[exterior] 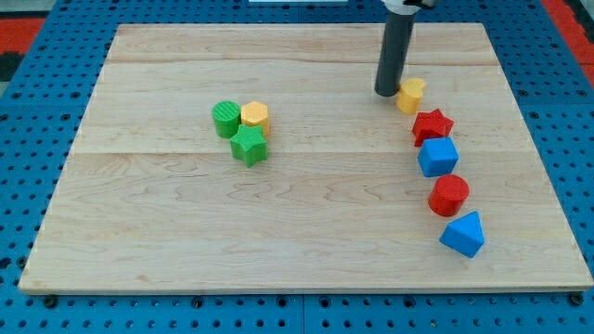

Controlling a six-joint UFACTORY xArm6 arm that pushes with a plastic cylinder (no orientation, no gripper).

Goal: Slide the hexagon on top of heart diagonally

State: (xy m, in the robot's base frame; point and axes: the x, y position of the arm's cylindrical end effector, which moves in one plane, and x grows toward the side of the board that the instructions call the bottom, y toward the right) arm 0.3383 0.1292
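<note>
My arm shows only as a straight, smooth, dark grey-black cylindrical rod [393,56] with a faint sheen along its length, ending in my tip [386,93], a flat blunt end; a white collar caps its top

the board [306,232] is pale wood with a fine lengthwise grain, lying on a blue pegboard surface [28,102] dotted with small holes, with a bit of red at the view's top corners. my tip [387,92] ends a dark grey, nearly black rod, and the heart [411,95] is yellow, as is the hexagon [254,116]. the cylinder [225,119] and star [249,146] beside it are ribbed green, the other star [432,124] and cylinder [449,194] are red, and the cube [437,157] and triangle [463,234] are blue.
</note>
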